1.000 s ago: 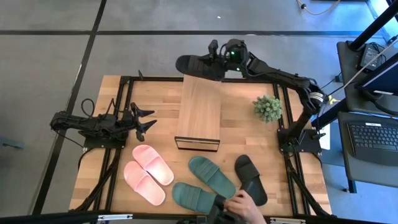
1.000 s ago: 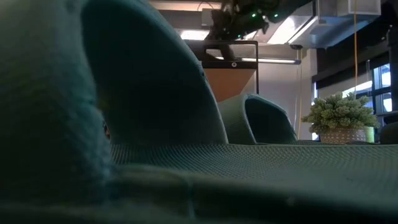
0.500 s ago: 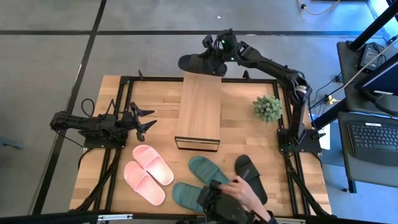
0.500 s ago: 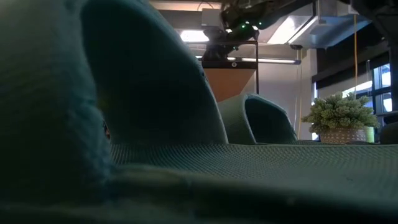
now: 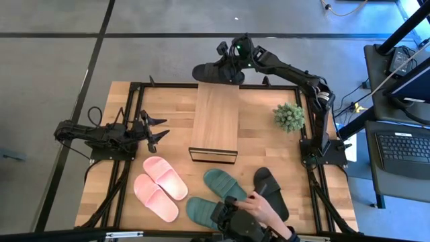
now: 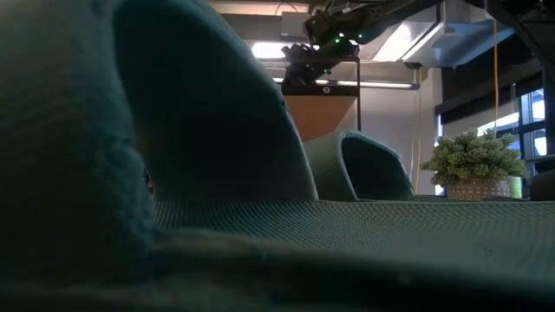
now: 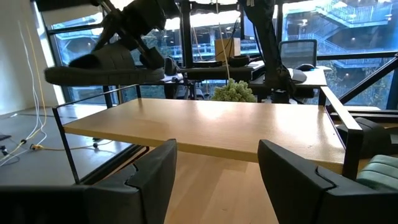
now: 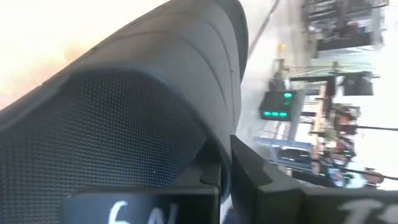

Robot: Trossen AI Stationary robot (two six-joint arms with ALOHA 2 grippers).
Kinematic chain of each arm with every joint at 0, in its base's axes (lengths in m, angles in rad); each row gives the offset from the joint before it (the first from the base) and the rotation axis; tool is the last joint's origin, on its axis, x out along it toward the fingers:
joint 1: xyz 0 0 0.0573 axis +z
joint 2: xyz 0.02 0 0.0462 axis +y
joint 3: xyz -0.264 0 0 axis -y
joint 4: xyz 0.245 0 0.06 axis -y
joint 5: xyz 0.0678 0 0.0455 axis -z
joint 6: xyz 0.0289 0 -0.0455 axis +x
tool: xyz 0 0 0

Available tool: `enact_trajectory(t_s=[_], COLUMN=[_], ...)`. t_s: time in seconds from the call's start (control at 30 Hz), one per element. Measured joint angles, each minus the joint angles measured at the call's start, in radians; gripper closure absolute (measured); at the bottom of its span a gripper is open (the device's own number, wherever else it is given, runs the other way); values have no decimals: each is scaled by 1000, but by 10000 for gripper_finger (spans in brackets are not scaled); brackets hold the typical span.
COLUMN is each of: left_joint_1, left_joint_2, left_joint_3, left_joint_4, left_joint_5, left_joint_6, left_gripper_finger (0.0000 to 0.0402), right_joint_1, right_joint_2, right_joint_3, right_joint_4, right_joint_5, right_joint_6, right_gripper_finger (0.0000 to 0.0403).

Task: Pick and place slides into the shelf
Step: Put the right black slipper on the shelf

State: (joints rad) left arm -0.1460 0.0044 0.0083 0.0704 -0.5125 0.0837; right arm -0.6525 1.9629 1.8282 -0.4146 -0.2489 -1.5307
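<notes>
A dark green slide (image 6: 173, 156) fills most of the low view, its wide strap arching up and its textured footbed running across the bottom. Its mate (image 6: 364, 169) lies farther in. Behind stands the shelf (image 6: 319, 104), with the right gripper (image 6: 308, 54) and a black slide (image 6: 299, 74) above its top. A potted plant (image 6: 473, 165) sits toward the table's right edge.

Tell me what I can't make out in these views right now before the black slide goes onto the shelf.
- Low view: a dark green slide right at the lens hides nearly the whole table.
- High view: a person's hand covers parts of the green slides; the shelf top hides any lower boards.
- Right wrist view: the held black slide fills much of the frame, hiding the right gripper fingertips.
- Left wrist view: the left gripper is open and idle.
</notes>
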Motion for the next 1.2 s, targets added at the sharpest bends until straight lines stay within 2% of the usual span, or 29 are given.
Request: enact_trajectory(t_s=[0.8, 1.03, 1.2], left_joint_1=[0, 0, 0], left_joint_2=[0, 0, 0], left_joint_3=[0, 0, 0], left_joint_4=[0, 0, 0], left_joint_5=[2, 1, 1], left_joint_6=[5, 6, 6], left_gripper_finger=[185, 185, 185], right_joint_1=[1, 2, 8], right_joint_2=[82, 85, 85], right_joint_3=[-1, -1, -1], right_joint_4=[-26, -27, -26], right_joint_5=[-15, -16, -10], right_joint_6=[8, 42, 173], right_gripper_finger=[391, 338, 319])
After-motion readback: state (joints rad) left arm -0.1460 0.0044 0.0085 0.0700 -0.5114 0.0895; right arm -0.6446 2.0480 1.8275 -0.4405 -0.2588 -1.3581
